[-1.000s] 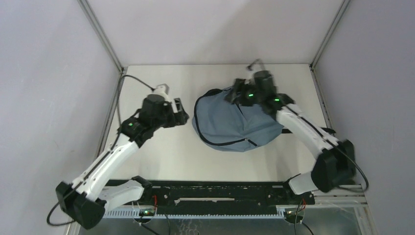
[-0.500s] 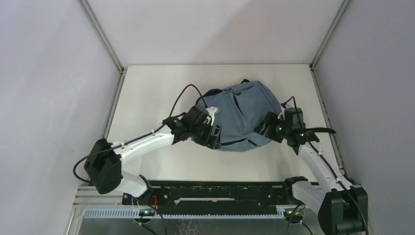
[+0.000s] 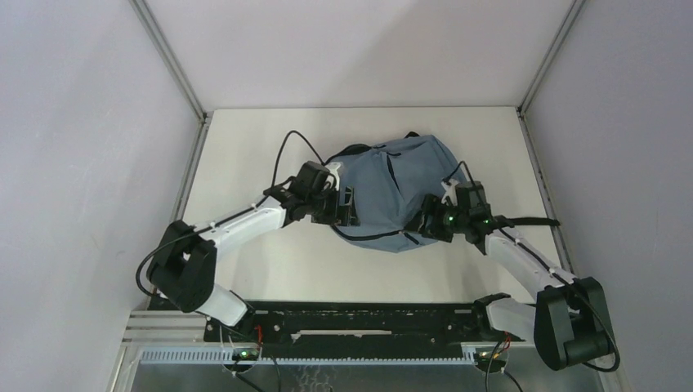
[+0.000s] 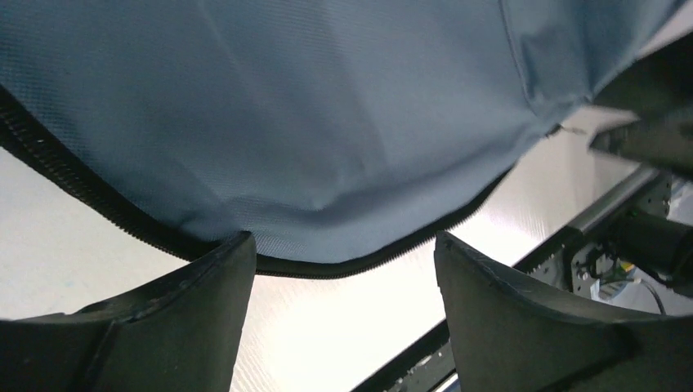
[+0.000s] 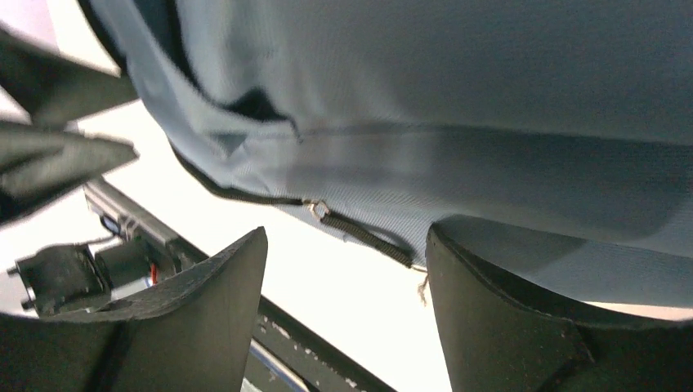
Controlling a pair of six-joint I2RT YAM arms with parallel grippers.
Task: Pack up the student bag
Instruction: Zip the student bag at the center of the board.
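Note:
The student bag [image 3: 400, 184], grey-blue with black zipper lines, lies flat on the table right of centre. My left gripper [image 3: 347, 208] sits at its near left edge, open. In the left wrist view the bag [image 4: 327, 122] fills the top, and its black zipper edge [image 4: 327, 268] runs just past the open left gripper [image 4: 343, 245]. My right gripper [image 3: 425, 222] is at the bag's near right edge, open. In the right wrist view a zip pull [image 5: 315, 209] and a black zipper end [image 5: 368, 237] hang before the right gripper [image 5: 347, 237]; its right finger [image 5: 507, 302] rests against the fabric.
A black rail [image 3: 351, 314] runs along the table's near edge. A black strap [image 3: 531, 219] trails from the bag toward the right metal frame post [image 3: 535, 163]. A cable [image 3: 290, 151] loops up from the left wrist. Pale walls close in on three sides.
Both arms swung in to the bag's near edge, the left from the table's left, the right from the bag's far side. The bag stayed about where it was.

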